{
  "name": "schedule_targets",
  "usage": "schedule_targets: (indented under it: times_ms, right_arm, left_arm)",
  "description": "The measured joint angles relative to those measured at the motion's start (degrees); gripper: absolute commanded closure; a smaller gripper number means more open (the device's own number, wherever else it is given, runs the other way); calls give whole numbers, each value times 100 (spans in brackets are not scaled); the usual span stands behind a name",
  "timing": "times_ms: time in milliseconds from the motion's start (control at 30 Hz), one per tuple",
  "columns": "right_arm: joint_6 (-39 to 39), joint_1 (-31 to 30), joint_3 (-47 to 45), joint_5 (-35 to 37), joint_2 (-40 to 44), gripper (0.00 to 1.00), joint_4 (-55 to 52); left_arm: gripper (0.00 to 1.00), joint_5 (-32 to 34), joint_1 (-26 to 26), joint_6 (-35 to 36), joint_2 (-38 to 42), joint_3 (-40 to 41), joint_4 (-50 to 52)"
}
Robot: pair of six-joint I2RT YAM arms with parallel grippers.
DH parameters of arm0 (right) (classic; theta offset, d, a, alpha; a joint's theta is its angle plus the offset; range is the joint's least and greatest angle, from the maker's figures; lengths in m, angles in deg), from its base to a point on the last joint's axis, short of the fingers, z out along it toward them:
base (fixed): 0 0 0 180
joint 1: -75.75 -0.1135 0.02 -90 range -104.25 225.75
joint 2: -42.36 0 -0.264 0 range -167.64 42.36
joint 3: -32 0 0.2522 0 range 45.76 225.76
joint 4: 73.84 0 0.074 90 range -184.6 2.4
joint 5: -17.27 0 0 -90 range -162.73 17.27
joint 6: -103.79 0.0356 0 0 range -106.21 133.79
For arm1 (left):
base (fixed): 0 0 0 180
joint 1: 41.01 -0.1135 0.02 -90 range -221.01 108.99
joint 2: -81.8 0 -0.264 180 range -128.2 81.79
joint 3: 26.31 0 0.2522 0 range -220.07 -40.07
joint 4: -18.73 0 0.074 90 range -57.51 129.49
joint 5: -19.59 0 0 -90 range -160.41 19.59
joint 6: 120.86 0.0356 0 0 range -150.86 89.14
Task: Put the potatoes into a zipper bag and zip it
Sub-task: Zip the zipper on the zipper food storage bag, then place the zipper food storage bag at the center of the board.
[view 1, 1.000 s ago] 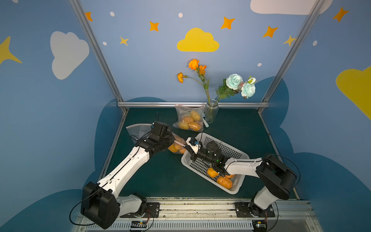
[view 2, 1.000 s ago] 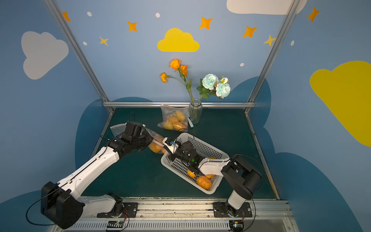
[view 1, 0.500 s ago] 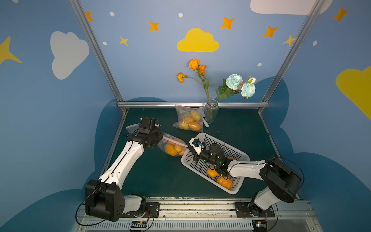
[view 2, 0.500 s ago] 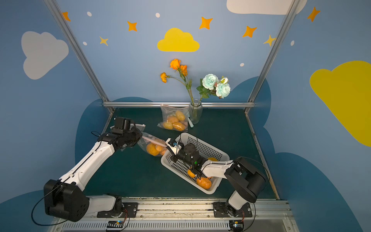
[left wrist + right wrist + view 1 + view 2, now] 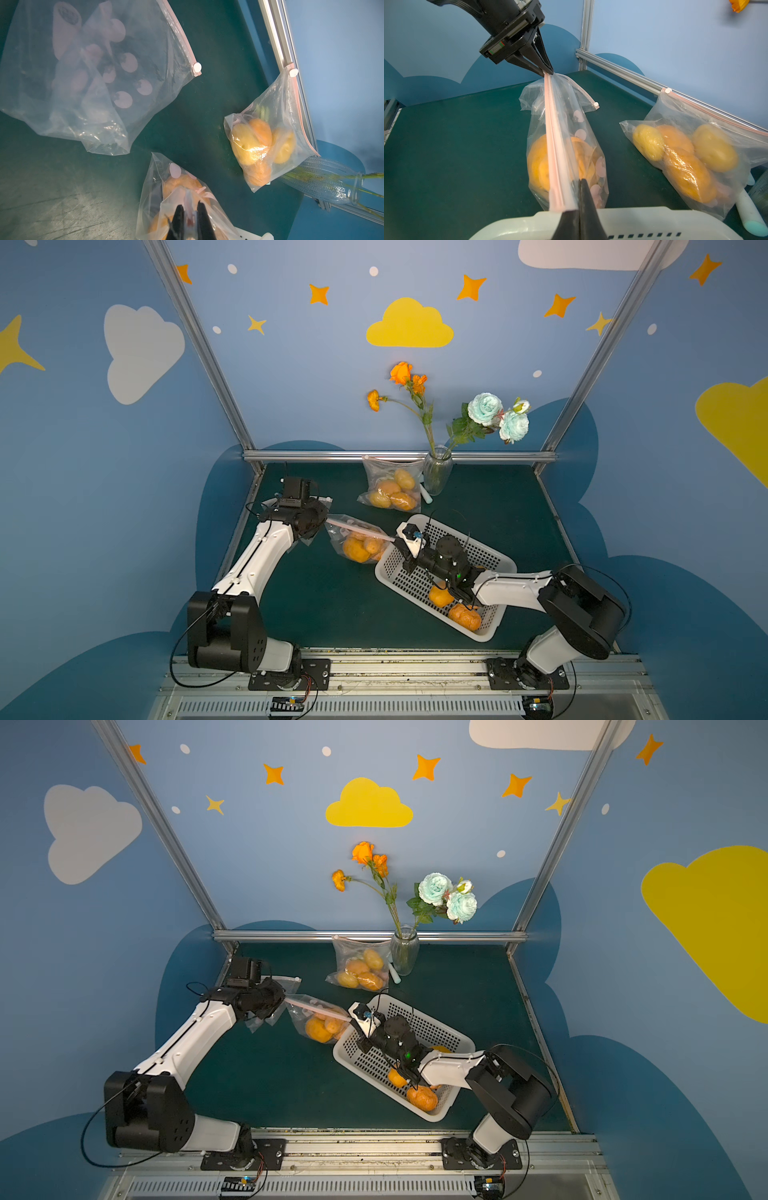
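Two hands hold one clear plastic zipper bag (image 5: 358, 540). The left arm (image 5: 257, 560) reaches forward from its base with the wrist turned inward. The left hand (image 5: 546, 72) is pinched tight on one end of the bag's pink zipper strip (image 5: 552, 135). The right arm (image 5: 511, 587) lies low across the white perforated plastic basket (image 5: 482, 558). The right hand (image 5: 579, 187) is clamped on the strip's other end, just over the basket rim.

Bags: three.
- An empty flat clear bag (image 5: 83, 72) lies under the left wrist.
- The held bag contains at least two orange potatoes (image 5: 356, 551).
- A back bag (image 5: 376, 472) leans on the rail with four bagged potatoes (image 5: 390, 490), beside a clear glass vase (image 5: 436, 472).

The basket shows two loose potatoes (image 5: 464, 616).

The strip is taut, its long axis running left to right from hand to hand. The bag body hangs below it over the dark green tabletop (image 5: 324, 597).
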Motion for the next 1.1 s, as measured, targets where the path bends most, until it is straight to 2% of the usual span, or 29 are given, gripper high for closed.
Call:
schedule_targets:
  times_ms: [133, 400, 633, 867, 900, 933, 1100]
  right_arm:
    - [153, 0, 439, 175, -39, 100, -420]
    - [699, 267, 2065, 717, -518, 100, -1657]
    - [1373, 944, 3108, 732, -1320, 100, -2896]
    - [1801, 1572, 3510, 529, -1709, 100, -3694]
    - [1838, 1633, 3580, 487, -1742, 100, -3781]
    - [1864, 1690, 3661, 442, -1777, 100, -3866]
    - [1880, 1823, 3928, 330, -1878, 99, -4079]
  left_arm:
    - [98, -87, -35, 101, -407, -584, -50]
    - [98, -85, -81, 192, -1438, -2151, -92]
    - [98, 17, 103, 28, -1762, -2232, -52]
    - [97, 142, 566, -101, -2210, -2328, -175]
    - [94, 153, 603, -114, -2308, -2374, -186]
    - [86, 162, 636, -133, -2437, -2448, -186]
    - [32, 245, 669, -118, -2820, -2699, -177]
